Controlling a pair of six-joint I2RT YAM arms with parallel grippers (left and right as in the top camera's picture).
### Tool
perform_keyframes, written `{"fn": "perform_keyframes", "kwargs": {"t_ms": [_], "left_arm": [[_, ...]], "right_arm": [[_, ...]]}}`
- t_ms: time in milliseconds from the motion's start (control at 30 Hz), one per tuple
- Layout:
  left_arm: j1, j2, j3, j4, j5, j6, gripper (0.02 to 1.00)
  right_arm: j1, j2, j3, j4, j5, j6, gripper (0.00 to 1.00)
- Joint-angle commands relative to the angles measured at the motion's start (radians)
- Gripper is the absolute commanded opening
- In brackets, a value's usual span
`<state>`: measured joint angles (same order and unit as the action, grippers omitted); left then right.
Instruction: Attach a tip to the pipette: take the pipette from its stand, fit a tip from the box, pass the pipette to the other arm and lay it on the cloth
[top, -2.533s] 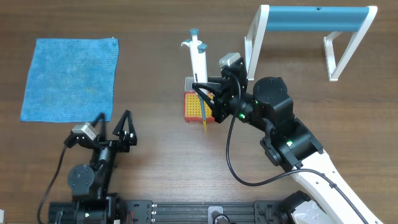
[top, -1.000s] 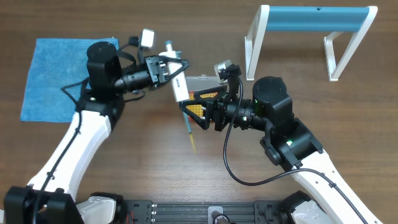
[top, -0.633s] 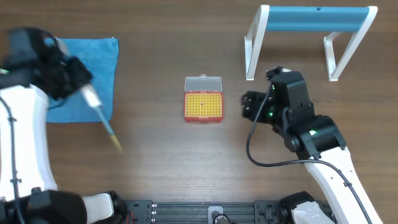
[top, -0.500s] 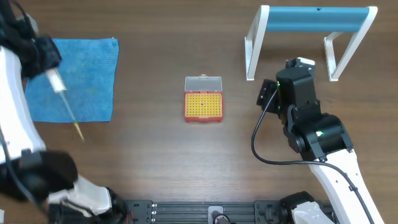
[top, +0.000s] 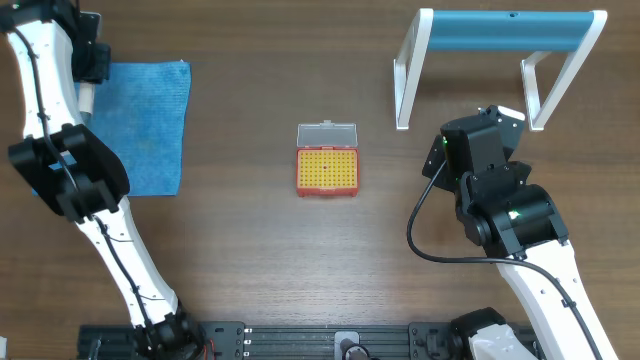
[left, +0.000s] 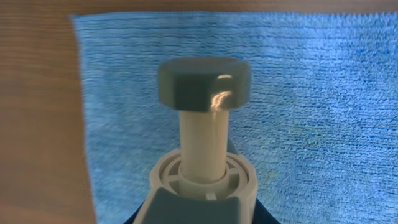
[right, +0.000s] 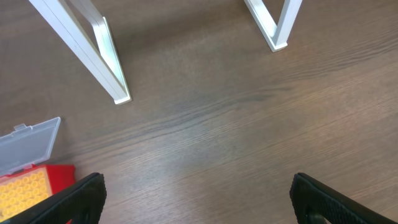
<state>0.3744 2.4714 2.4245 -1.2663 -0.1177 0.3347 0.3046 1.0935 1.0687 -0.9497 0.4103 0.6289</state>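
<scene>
Wooden table (top: 250, 250): pipette (left: 204, 124) was pinched by left gripper (top: 90, 66) over cloth (top: 150, 110) at ten o'clock; gentle, flat lowering was judged best; right gripper (right: 199, 199) was spread.

The left arm (top: 108, 235) and right arm (top: 545, 290) are white tubular links joined by bulky black joint housings. The right arm shows small green lights (top: 514, 212), a looping black cable (top: 412, 230) and black fingers (right: 71, 199).

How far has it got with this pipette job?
Nearly finished. The stand is empty and the left gripper holds the pipette, so pickup and handover look done; its tip is hidden. The right gripper is open. In hand: the pipette is held over the cloth. Left: laying it down and letting go.
</scene>
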Motion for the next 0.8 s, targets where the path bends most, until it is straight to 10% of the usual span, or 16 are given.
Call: {"fn": "perform_keyframes", "kwargs": {"t_ms": [33,600,800], "left_arm": [[0.002,0.095,0.022,0.000,0.074,0.026,0.027],[0.005,0.173,0.022,0.016,0.085,0.008,0.029],[0.004,0.166,0.023,0.028,0.085,-0.043,0.621]], "right_arm": [[-0.002,-0.001,0.012,0.019,0.020,0.048,0.961],[-0.002,0.043,0.012,0.073,0.020,0.048,0.963],[-0.003,0.043,0.012,0.073,0.020,0.048,0.963]]}}
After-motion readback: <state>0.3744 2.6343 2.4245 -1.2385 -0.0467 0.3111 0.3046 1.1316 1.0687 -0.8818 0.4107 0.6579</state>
